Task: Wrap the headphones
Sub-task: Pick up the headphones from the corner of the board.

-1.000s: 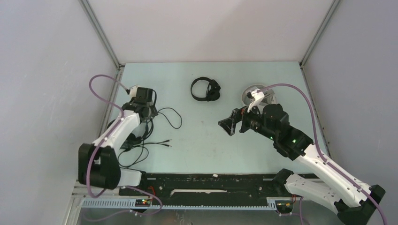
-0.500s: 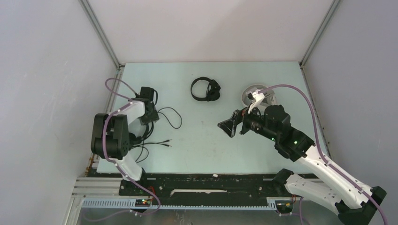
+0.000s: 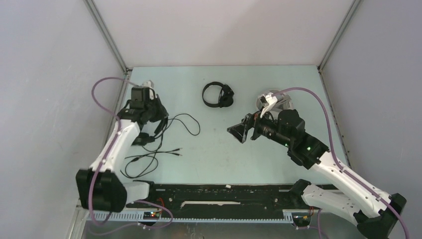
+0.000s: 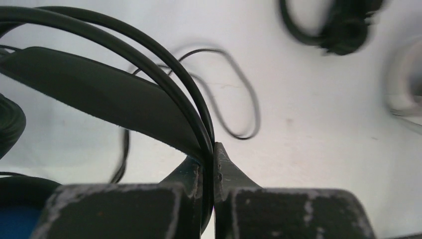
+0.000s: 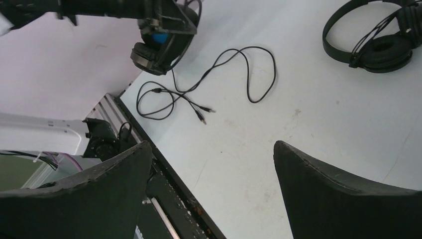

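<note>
The bulky black headphones (image 3: 145, 137) with blue lining (image 5: 159, 38) hang at the table's left edge, under my left arm. My left gripper (image 3: 157, 118) is shut on the thin black arches of their headband, right beside the broad band (image 4: 99, 94). Their cable (image 3: 188, 124) loops loose across the table, ending in plugs (image 3: 177, 151). The slim black headphones (image 3: 218, 94) lie at the back centre, cable bundled. The white headphones (image 3: 271, 98) sit partly hidden behind my right arm. My right gripper (image 3: 239, 131) hovers open and empty over the table's middle (image 5: 211, 144).
A black rail (image 3: 224, 191) runs along the near table edge. White enclosure walls close in on the left, back and right, with a metal post (image 3: 107, 35) in the back left corner.
My left gripper has shut on the bulky headphones' headband, and the arm has swung and lifted it. The cable loop has shifted right. The right gripper drifted slightly left.
</note>
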You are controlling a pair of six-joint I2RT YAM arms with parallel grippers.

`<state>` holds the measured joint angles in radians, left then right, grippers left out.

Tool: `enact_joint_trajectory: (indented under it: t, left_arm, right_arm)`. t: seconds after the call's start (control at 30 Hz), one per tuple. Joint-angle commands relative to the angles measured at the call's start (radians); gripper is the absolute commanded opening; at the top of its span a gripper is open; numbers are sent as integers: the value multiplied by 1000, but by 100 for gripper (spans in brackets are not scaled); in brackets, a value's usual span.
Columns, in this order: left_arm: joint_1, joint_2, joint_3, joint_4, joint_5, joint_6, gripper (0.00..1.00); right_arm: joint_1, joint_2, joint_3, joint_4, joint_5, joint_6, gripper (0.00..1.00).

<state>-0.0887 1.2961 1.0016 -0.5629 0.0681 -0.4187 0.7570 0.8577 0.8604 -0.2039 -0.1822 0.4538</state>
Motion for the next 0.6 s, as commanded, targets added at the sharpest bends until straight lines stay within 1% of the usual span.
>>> enact_joint_trajectory:
  t: [0.0, 0.07, 0.13, 0.23, 0.3, 0.43, 0.5, 0.57]
  left_arm:
    - [-4, -168, 101, 11, 135, 5, 0]
    - [-4, -214, 113, 13, 211, -4, 0]
    - [-4, -255, 112, 58, 348, -41, 0]
    - [-5, -301, 92, 192, 566, -161, 0]
    - [-9, -326, 79, 301, 666, -247, 0]
    - [-48, -367, 58, 463, 774, -345, 0]
    - [-85, -376, 48, 536, 813, -398, 0]
    - [-137, -378, 47, 591, 829, -432, 0]
  right_arm:
    - [2, 31, -8, 146, -40, 26, 93]
    - [5, 46, -8, 188, -54, 17, 93]
    - [5, 65, -12, 258, -73, -2, 93]
    - [6, 90, -11, 332, -111, -14, 93]
    - [8, 101, -11, 375, -130, -18, 92]
    - [15, 105, -41, 475, -126, -48, 90]
    - [39, 100, -60, 530, -109, -106, 89]
    - [61, 97, -63, 545, -72, -167, 89]
